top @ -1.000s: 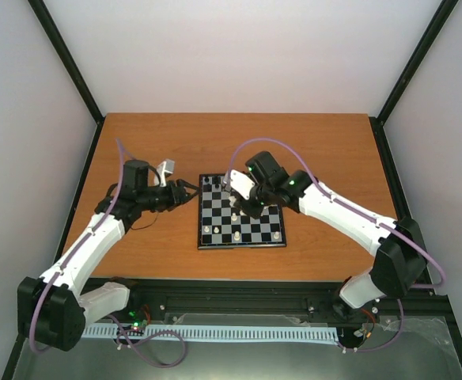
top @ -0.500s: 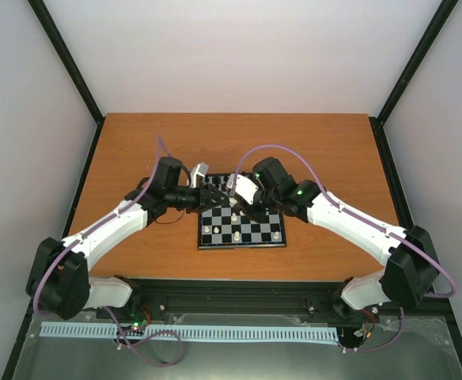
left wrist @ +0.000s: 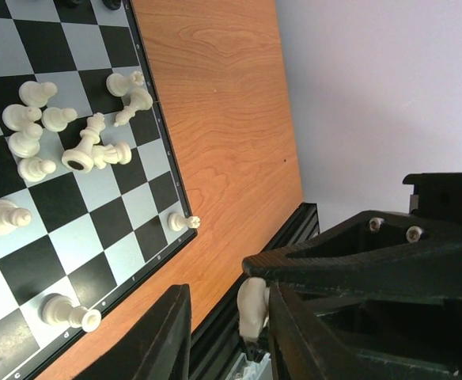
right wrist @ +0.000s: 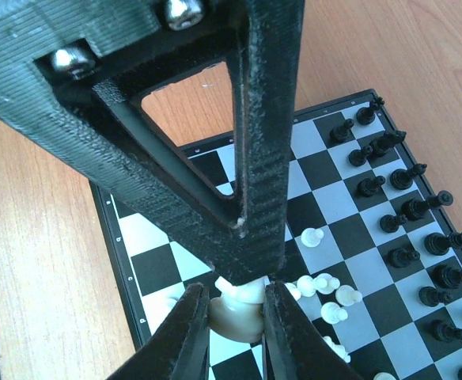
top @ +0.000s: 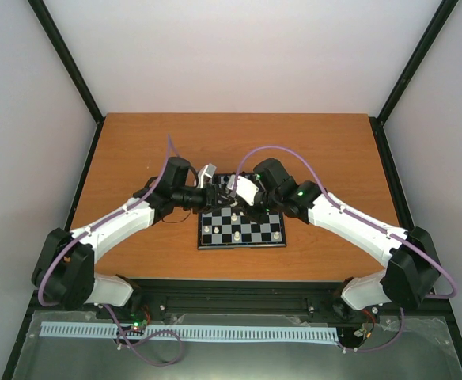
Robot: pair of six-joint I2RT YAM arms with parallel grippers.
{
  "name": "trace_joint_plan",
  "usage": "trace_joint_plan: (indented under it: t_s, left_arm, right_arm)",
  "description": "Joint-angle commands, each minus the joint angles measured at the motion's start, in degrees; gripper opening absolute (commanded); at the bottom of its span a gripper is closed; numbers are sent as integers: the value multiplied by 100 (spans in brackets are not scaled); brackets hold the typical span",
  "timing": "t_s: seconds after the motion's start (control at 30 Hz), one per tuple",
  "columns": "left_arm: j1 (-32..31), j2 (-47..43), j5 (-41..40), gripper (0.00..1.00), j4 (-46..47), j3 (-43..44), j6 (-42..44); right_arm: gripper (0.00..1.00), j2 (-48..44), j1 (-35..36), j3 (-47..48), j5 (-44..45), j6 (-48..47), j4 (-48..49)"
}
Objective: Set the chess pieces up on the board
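Wooden worktop (top: 136, 142) carries the board (top: 251, 235) at its middle, white pieces (left wrist: 65, 134) heaped on it, black pieces (right wrist: 421, 214) lined along one edge, while the right gripper (right wrist: 236, 321) pinches a white piece (right wrist: 239, 305) over the squares and the left gripper (left wrist: 227, 317) hangs spread.

No legible text, label, brand or number in any view. Along the board (left wrist: 53, 206) rim just beside the left pincer (left wrist: 227, 305), only tiny pale dots, possibly markings, too small to read. Nothing printed on the cream piece (right wrist: 235, 321) within the right pincer (right wrist: 236, 305).
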Motion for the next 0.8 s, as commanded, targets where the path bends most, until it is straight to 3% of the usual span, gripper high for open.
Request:
trace_joint_plan:
  t_s: [0.0, 0.33, 0.4, 0.47, 0.57, 0.7, 0.77]
  left_arm:
    - [-46, 92, 134, 26, 289, 238, -37]
    - [-55, 117, 295, 1, 408, 225, 9]
    - [-56, 89, 268, 1, 325, 239, 64]
    - [-57, 25, 92, 1, 20, 335, 241]
    - [-56, -255, -481, 1, -645, 465, 672]
    - [-133, -812, -1684, 1, -1346, 394, 1309]
    - [-457, -1126, -2566, 1, -1588, 278, 1586]
  right_arm:
    - [11, -86, 22, -13, -217, -53, 131]
    - [13, 24, 22, 9, -175, -58, 114]
    - [21, 44, 22, 18, -136, -48, 103]
    - [38, 35, -10, 16, -115, -19, 78]
    - [52, -98, -266, 76, -459, 31, -53]
    - [57, -336, -1040, 295, -1235, 213, -349]
    - [58, -375, -1329, 431, -1486, 240, -655]
